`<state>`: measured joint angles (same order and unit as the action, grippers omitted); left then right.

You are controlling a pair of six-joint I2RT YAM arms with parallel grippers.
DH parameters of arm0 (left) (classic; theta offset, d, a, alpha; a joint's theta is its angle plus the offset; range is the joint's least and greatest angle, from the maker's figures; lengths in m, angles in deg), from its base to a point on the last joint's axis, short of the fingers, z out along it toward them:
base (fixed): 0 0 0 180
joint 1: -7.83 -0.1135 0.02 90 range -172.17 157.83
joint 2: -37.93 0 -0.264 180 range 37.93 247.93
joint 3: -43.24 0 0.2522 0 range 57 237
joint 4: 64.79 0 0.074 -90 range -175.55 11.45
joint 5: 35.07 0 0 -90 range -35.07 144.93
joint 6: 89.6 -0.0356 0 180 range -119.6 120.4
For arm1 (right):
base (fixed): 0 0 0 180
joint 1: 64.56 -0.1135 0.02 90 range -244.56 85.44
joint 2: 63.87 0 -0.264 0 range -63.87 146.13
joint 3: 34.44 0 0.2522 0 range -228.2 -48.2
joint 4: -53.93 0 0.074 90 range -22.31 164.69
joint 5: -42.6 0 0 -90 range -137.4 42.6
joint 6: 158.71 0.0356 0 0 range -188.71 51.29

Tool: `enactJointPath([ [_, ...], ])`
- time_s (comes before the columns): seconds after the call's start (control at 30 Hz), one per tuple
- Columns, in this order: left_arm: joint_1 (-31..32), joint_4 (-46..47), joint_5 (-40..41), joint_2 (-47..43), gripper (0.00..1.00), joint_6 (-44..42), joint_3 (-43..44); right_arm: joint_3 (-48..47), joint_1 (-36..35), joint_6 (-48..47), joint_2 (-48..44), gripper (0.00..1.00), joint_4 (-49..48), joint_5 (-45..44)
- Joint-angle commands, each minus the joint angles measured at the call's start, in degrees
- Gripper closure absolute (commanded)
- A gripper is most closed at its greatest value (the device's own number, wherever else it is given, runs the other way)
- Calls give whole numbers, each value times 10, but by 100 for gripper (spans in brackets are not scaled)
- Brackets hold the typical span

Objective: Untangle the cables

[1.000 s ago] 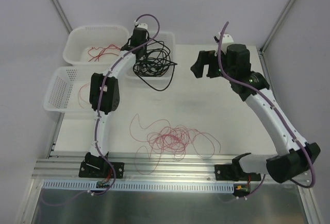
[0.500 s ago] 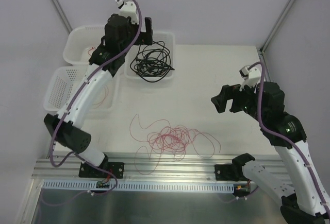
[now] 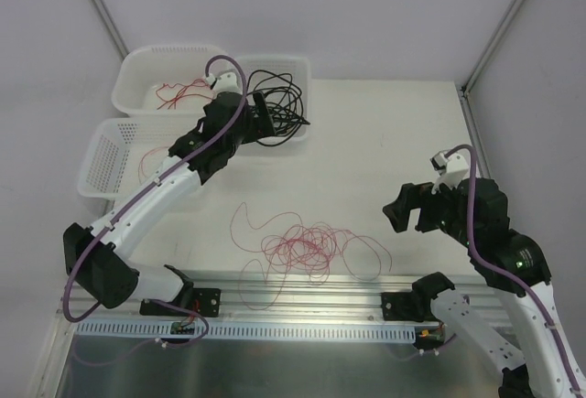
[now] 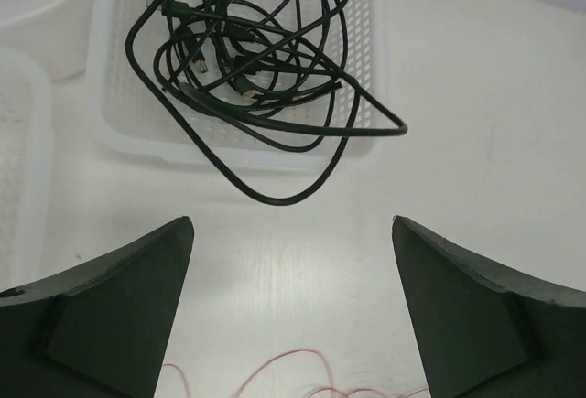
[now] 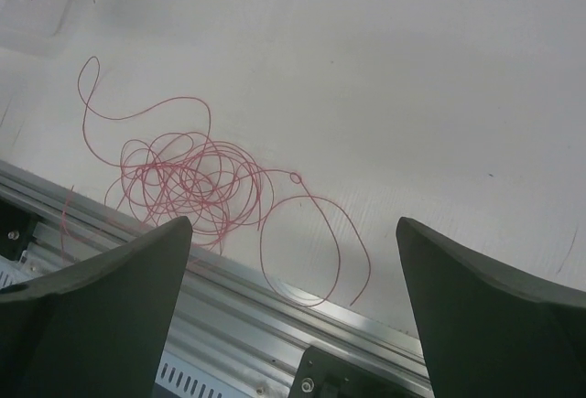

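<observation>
White tabletop (image 3: 385,142) boxed in by plain grey walls, with an aluminium rail (image 3: 302,293) along the near edge.

Top camera: the black cables (image 3: 279,96) are bundled in a white mesh basket (image 3: 298,64) at the far left. The left gripper (image 3: 264,119) hangs over the basket's near side and hides part of the bundle. The red wires (image 3: 298,247) lie in a loose tangle on the table by the rail, between the arms. The right gripper (image 3: 412,213) is off to the right of them, touching nothing.

Left wrist cam: fingers (image 4: 119,306) spread wide with nothing between them. One black loop droops over the basket's near rim onto the table. Small plug ends can be made out among the cables, and a bit of red wire is cut off at the bottom.

Right wrist cam: fingers (image 5: 494,306) wide apart too, and empty. The red tangle sits below them, with one long loop trailing toward the rail. The top-left corner is blurry, maybe a basket.
</observation>
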<state>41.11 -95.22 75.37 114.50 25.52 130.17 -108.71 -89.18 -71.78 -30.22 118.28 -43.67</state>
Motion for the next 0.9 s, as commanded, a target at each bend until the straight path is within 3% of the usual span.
enactJointPath([
  [0.0, -12, 23, 47, 8, 10, 182, 11, 7, -1, 20, -17, 0, 10, 1],
  [0.07, -29, 23, 35, 35, 10, 220, 18, 10, -1, 20, -21, 0, 14, -1],
  [0.23, -51, 23, 23, 95, 28, 311, 40, 10, -2, 11, -30, 0, 24, -6],
  [0.53, -59, 24, 57, 188, 46, 338, 103, 27, -2, -11, -39, 0, 35, -6],
  [0.87, -82, 23, 32, 279, 87, 337, 143, 39, -1, -23, -24, 1, 33, -4],
])
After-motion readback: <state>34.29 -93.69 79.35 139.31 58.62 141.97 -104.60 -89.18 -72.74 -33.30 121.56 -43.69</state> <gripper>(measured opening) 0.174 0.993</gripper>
